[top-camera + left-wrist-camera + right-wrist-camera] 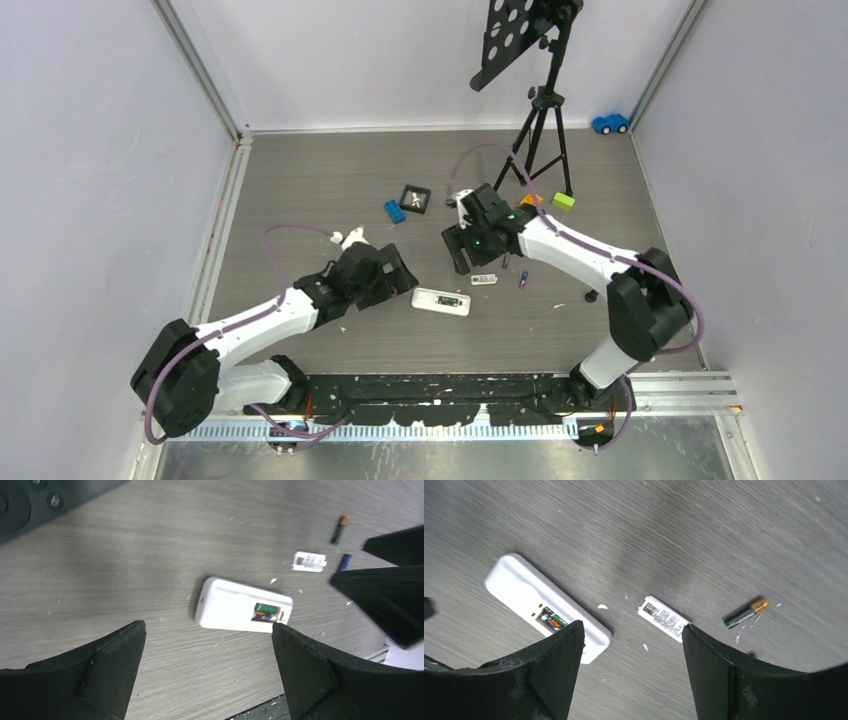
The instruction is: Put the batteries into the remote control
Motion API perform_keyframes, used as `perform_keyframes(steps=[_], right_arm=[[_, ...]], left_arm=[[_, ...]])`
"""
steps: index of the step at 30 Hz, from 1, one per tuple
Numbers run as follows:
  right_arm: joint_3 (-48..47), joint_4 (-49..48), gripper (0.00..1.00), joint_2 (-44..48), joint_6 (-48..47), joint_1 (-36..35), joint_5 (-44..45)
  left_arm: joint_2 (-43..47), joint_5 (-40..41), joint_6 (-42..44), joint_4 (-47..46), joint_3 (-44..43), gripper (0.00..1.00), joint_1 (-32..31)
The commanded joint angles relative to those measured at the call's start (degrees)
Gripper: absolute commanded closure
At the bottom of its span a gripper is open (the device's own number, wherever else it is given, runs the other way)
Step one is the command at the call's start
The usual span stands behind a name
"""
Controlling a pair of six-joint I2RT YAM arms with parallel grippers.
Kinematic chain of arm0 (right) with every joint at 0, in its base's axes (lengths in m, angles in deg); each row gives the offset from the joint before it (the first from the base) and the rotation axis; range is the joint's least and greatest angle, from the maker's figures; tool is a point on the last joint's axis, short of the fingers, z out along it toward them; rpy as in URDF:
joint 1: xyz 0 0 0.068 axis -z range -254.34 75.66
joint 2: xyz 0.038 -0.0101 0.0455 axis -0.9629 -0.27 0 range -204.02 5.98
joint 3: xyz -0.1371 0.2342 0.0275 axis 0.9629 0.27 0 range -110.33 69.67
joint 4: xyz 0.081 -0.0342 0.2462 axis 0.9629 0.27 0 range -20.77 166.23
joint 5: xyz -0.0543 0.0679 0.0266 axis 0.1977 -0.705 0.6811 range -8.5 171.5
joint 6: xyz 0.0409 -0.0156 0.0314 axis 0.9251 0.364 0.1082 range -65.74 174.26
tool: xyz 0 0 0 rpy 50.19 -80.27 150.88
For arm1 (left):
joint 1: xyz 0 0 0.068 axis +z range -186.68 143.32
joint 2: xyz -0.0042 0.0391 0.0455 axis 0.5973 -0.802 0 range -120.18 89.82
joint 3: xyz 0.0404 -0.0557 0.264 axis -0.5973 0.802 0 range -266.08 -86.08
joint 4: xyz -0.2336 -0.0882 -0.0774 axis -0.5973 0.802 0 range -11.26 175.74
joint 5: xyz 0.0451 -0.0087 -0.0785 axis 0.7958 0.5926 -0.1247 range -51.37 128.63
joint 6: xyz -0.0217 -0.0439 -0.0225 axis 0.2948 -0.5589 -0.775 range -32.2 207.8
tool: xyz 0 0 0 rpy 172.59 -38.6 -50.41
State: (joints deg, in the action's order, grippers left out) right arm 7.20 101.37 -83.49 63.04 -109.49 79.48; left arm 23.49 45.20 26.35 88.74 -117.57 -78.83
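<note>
The white remote (441,301) lies back-up on the table with its battery compartment open. Green and orange batteries (266,612) sit inside it, also seen in the right wrist view (551,620). Its white cover (484,279) lies loose to the right. A dark green battery with an orange tip (746,612) and a purple-blue battery (523,279) lie further right. My left gripper (207,640) is open and empty, just left of the remote. My right gripper (633,630) is open and empty, hovering above the gap between remote and cover.
A blue brick lies behind the white remote. A tripod (545,130) with a perforated plate stands at the back. A black square frame (415,198), a green block (563,201), a black knob (592,296) and a blue toy car (610,123) lie around.
</note>
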Motion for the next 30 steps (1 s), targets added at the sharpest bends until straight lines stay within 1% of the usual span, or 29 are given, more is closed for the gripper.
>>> perform_keyframes(steps=[1,4,7,12,19,25,30], right_arm=[[-6.4,12.3,0.25,-6.8,-15.5,-1.2,5.8],[-10.4,17.8,0.27,-11.3,-19.3,-1.1,8.1],[-12.1,19.5,0.27,-12.9,-21.0,-0.9,6.2],[-12.2,18.7,0.26,-13.6,-24.1,-0.6,-0.6],[-12.5,15.9,0.27,-17.6,-25.9,-0.4,-1.0],[-12.1,13.9,0.27,-17.4,-25.9,0.5,-2.0],[-11.0,12.5,0.33,-17.9,-26.4,1.8,-1.5]], left_arm=[[-0.7,-4.2,7.4,1.2,-5.1,0.00,2.9],[-0.8,-10.6,7.5,-1.5,-3.9,0.01,6.2],[0.3,-14.4,7.1,-3.0,-2.9,0.02,9.0],[1.3,-16.4,7.2,-3.1,-2.6,0.02,11.1],[-1.5,-18.9,6.0,-4.5,-3.8,0.02,12.6],[-4.3,-21.0,4.5,-7.0,-4.4,0.02,13.2],[-5.4,-21.9,4.3,-7.8,-4.6,0.03,13.8]])
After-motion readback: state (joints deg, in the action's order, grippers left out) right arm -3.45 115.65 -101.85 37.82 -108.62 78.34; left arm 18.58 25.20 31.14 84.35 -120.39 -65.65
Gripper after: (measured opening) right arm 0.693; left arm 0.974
